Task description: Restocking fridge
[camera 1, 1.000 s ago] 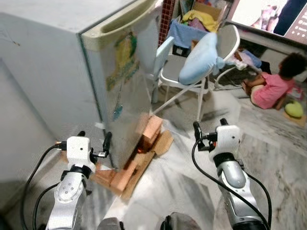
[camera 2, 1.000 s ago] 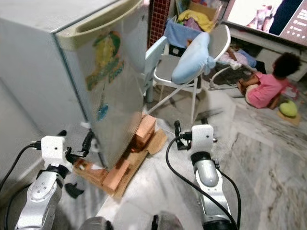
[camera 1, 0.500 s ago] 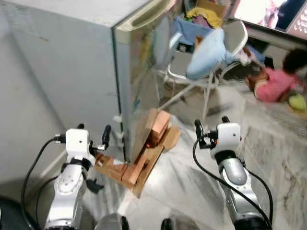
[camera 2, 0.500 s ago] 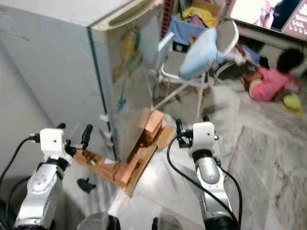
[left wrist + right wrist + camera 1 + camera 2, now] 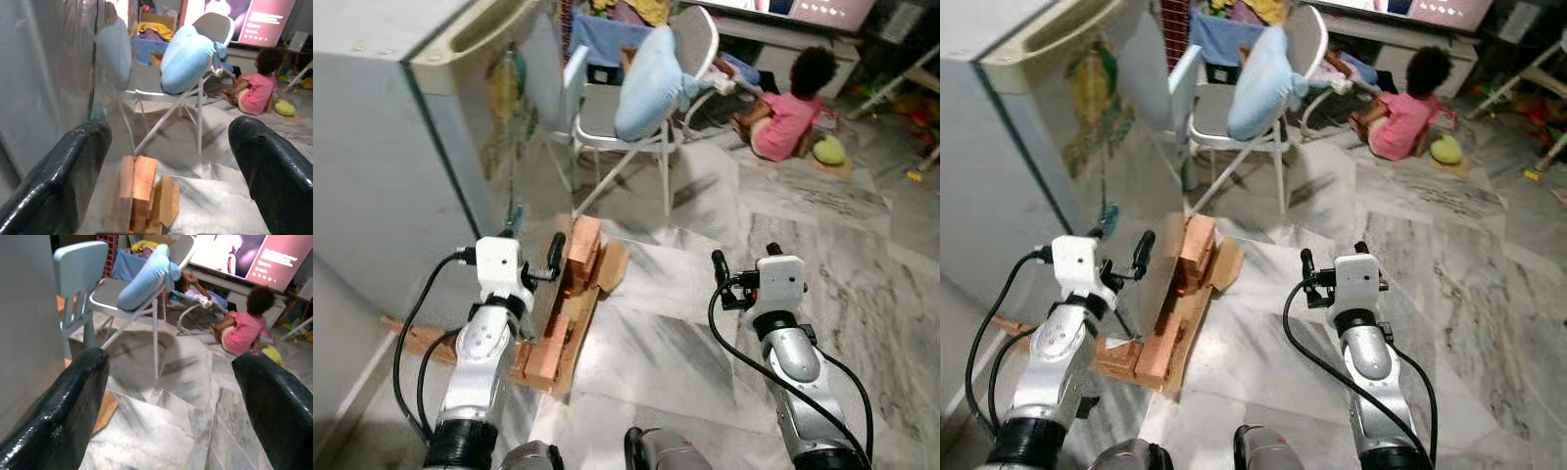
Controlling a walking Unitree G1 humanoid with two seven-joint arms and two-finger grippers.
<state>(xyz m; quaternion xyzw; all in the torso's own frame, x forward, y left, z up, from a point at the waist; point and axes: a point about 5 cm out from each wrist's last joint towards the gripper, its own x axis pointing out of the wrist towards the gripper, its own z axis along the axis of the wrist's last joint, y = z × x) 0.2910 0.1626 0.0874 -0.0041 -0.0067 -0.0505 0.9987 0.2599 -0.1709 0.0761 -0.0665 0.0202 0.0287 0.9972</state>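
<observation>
The tall grey fridge with a cream top handle and faded stickers on its shiny door (image 5: 460,127) stands at about 10 o'clock in the head views, door closed, raised on reddish bricks (image 5: 579,257) and flattened brown cardboard (image 5: 576,323) at its foot. The left gripper (image 5: 529,264) hovers just beside the door's lower edge, its black fingers (image 5: 73,161) spread wide, nothing between them. The right gripper (image 5: 742,266) is held up at about 4 o'clock, well apart from the fridge, over the grey marbled floor (image 5: 862,264), fingers (image 5: 73,396) likewise spread and empty. At 12 o'clock, beyond the bricks, stands a grey folding metal chair (image 5: 656,117) carrying a pale blue cushion (image 5: 646,83). At about 1 o'clock a person in a pink top (image 5: 783,108) sits on the floor beside a yellow-green toy (image 5: 828,150).
</observation>
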